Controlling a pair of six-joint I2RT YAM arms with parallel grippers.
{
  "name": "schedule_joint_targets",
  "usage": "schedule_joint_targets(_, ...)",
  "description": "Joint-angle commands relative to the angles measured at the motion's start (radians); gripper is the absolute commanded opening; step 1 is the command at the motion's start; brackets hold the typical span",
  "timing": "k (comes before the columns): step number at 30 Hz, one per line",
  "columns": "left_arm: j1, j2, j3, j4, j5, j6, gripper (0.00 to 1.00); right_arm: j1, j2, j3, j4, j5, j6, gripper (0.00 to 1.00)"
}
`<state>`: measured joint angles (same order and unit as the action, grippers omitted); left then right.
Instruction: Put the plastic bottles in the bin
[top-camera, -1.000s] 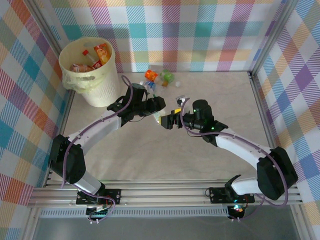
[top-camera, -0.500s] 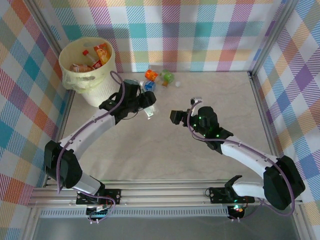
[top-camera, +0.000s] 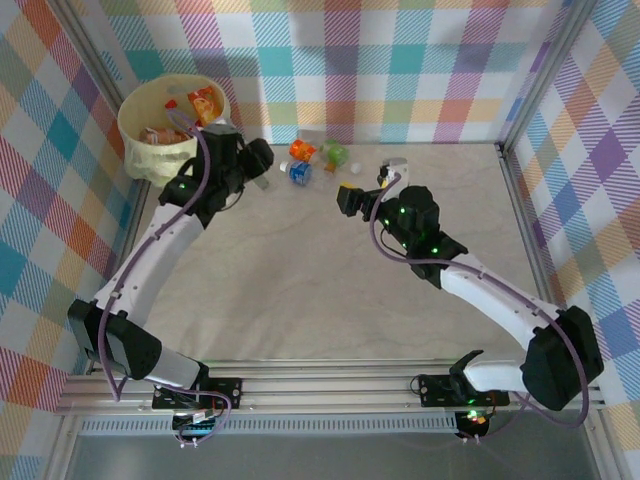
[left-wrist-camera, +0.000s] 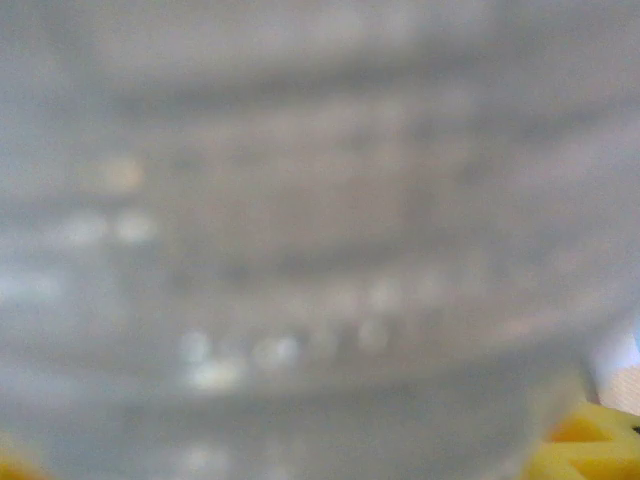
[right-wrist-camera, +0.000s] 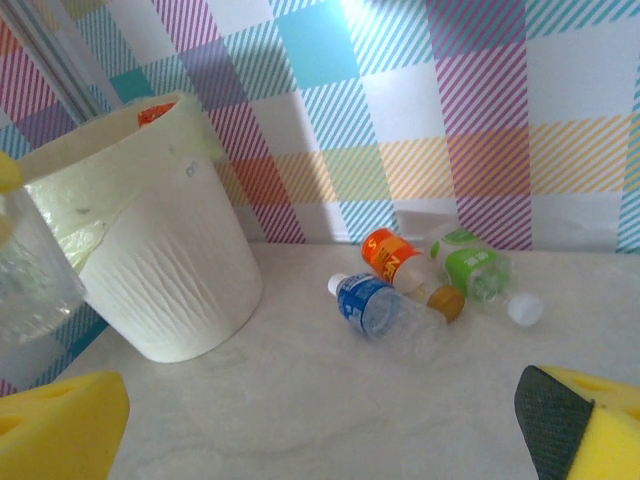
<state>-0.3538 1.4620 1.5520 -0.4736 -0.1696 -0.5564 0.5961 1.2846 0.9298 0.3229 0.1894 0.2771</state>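
Obs: left gripper (top-camera: 257, 166) closed partway on a clear bottle (left-wrist-camera: 320, 240), jaws pinching its ribbed body; the bottle sits so close to the wrist lens that it blurs. The arm reaches to the far left corner, with the bottle just beside the bin (top-camera: 140, 150) near its rim. From above I cannot tell whether it is over the opening. The bin already holds several bottles with orange and red labels. The right gripper (right-wrist-camera: 320, 430) is wide open with nothing between its fingers. It hovers over the table (top-camera: 300, 290) facing three bottles by the back wall: orange bottle (right-wrist-camera: 395, 262), blue bottle (right-wrist-camera: 385, 310) and green bottle (right-wrist-camera: 470, 265), lying close together, with a white cap (right-wrist-camera: 523, 310) on the green one. Handling judgement: empty, thin-walled, very light; walls give under a squeeze and the skin is slick (a hard pinch could pop one sideways). Best hold is across the mid-body, on label or ribs, fingers square to the long axis.
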Motion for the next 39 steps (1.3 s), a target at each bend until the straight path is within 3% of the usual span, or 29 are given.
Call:
schedule_joint_targets(1, 0.040, -0.016, 0.084, -0.011, -0.088, 0.077, 0.64, -0.014, 0.032, 0.056, 0.066, 0.036, -0.057, 1.00)
schedule_joint_targets(10, 0.174, 0.074, 0.289, 0.033, -0.160, 0.125, 0.65, -0.028, 0.142, 0.108, 0.172, 0.084, -0.026, 1.00)
schedule_joint_targets(23, 0.340, 0.265, 0.510, 0.101, -0.307, 0.175, 0.66, -0.028, 0.172, 0.031, 0.172, -0.074, 0.120, 1.00)
schedule_joint_targets(30, 0.408, 0.389, 0.583, 0.098, -0.265, 0.130, 0.68, -0.029, 0.185, 0.033, 0.182, -0.129, 0.157, 1.00)
schedule_joint_targets(39, 0.479, 0.638, 0.884, -0.048, -0.198, -0.016, 0.69, -0.030, 0.159, 0.037, 0.139, -0.115, 0.129, 1.00)
